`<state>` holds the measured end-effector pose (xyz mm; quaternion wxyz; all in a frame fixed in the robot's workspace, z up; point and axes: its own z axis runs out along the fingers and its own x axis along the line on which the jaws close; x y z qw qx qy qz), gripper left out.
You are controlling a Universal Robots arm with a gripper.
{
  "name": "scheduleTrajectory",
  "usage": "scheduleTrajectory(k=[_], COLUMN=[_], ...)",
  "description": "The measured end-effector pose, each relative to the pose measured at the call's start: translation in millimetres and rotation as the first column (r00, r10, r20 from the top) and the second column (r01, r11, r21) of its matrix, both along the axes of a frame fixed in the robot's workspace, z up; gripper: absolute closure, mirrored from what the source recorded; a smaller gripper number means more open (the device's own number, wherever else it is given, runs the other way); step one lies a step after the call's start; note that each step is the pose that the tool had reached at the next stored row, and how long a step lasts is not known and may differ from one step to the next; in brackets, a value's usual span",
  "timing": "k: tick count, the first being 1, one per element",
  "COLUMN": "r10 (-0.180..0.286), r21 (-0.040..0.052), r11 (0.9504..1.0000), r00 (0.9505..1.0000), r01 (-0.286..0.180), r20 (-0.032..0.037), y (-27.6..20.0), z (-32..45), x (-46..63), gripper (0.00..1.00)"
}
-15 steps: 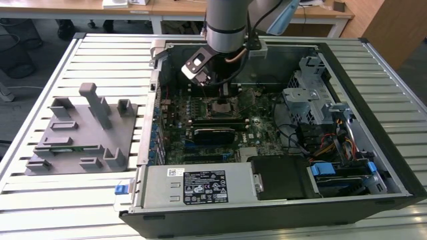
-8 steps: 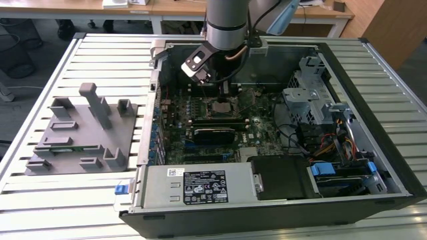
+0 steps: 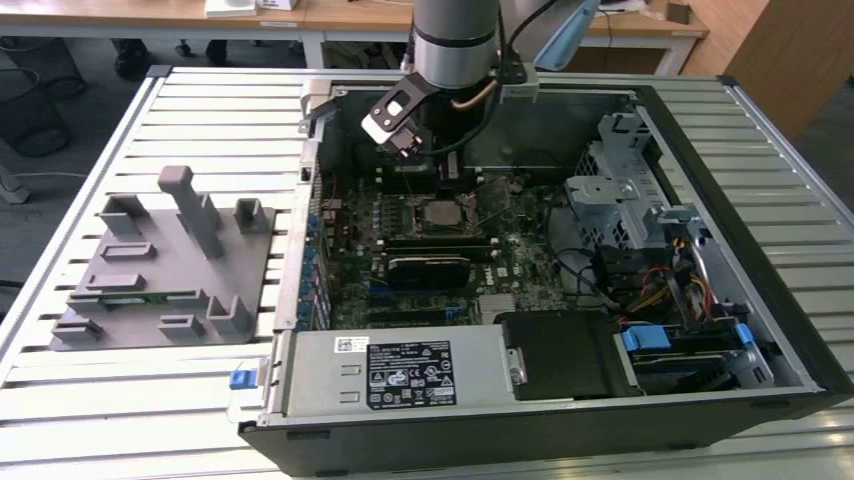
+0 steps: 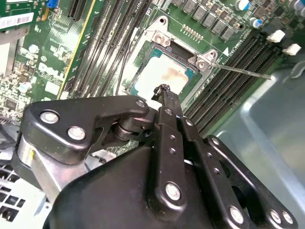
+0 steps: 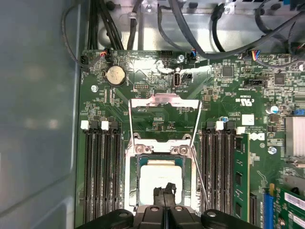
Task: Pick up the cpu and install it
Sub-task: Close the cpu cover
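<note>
Found the cpu point(image 5: 161, 177) lying flat in the open socket point(image 5: 137, 183) mid-motherboard point(image 5: 157, 88), between the two memory-slot banks; noted retention frame point(image 5: 164, 100) flipped back and thin lever point(image 4: 243, 71) unlatched. Risk of bent socket pins or a scratched lid if pressed while sitting off-square, and of snagging that lever on any sideways travel. Noted gripper point(image 5: 164, 191) fingers closed tip to tip, nothing held, poised over the lid near one edge; cannot tell whether touching.
</note>
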<state>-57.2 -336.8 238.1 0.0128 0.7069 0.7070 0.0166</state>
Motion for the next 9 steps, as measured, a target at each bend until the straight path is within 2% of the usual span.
scheduleTrajectory(k=[9], r10=[-0.001], r21=[-0.0016], r11=[1.0000], r00=[1.0000], r01=[0.001], r20=[0.0000], y=[0.1], z=[21.3], x=[0.0], gripper=[0.89])
